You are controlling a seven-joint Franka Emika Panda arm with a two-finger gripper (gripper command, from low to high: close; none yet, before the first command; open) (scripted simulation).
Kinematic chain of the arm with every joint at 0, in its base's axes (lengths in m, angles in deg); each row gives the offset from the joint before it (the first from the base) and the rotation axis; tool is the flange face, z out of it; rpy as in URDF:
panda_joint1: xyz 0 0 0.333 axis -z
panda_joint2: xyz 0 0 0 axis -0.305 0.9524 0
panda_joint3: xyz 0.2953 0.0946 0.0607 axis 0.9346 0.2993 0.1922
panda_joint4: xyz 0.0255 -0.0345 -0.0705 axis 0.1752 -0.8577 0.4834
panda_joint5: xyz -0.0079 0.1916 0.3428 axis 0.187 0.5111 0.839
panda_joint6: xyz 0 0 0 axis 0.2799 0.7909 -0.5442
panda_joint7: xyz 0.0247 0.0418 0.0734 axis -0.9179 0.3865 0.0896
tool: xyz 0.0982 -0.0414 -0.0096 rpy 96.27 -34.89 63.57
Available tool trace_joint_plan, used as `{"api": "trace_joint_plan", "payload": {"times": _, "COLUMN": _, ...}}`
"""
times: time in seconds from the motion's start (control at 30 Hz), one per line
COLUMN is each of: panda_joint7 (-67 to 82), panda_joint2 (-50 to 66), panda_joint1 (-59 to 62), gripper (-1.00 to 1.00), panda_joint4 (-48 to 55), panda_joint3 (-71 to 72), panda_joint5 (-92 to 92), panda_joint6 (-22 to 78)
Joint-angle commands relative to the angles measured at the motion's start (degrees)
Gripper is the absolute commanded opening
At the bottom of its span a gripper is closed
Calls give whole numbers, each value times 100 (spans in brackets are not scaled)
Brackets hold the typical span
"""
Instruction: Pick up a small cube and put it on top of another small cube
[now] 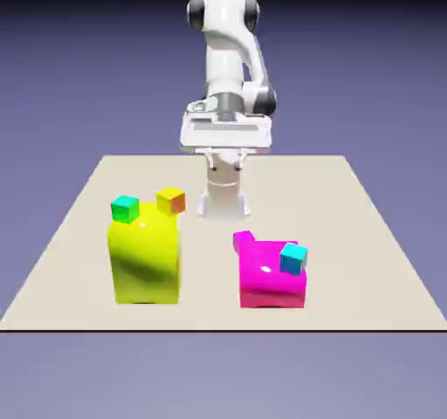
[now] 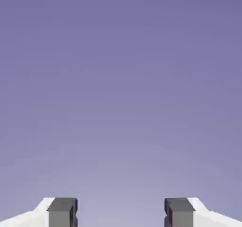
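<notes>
Gripper (image 2: 121, 214) jaws apart, nothing between them, hand view only shows backdrop. Arm (image 1: 229, 51) folded high at the table's (image 1: 70, 234) far edge. Pink cube (image 1: 244, 240) sits on the magenta block (image 1: 272, 282) at its back left corner in the exterior view; cyan cube (image 1: 293, 258) on the same block, front right.

The arm (image 1: 229, 55) is glossy white, built of rounded, tube-like links with dark grey caps at the joints. Its hand (image 1: 225, 132) is a wide, flat white block. Two white fingers end in square dark grey tips (image 2: 61, 212).
</notes>
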Motion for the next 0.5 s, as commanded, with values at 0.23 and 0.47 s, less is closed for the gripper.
{"api": "trace_joint_plan", "payload": {"times": 0.23, "panda_joint7": 62, "panda_joint2": 1408, "panda_joint1": -129, "gripper": 0, "panda_joint4": -498, "panda_joint3": 879, "panda_joint5": 149, "panda_joint6": 1994}}
{"api": "trace_joint_plan", "payload": {"times": 0.47, "panda_joint7": 19, "panda_joint2": 2430, "panda_joint1": -250, "gripper": 0, "panda_joint4": -796, "panda_joint3": 1300, "panda_joint5": 121, "panda_joint6": 2935}}
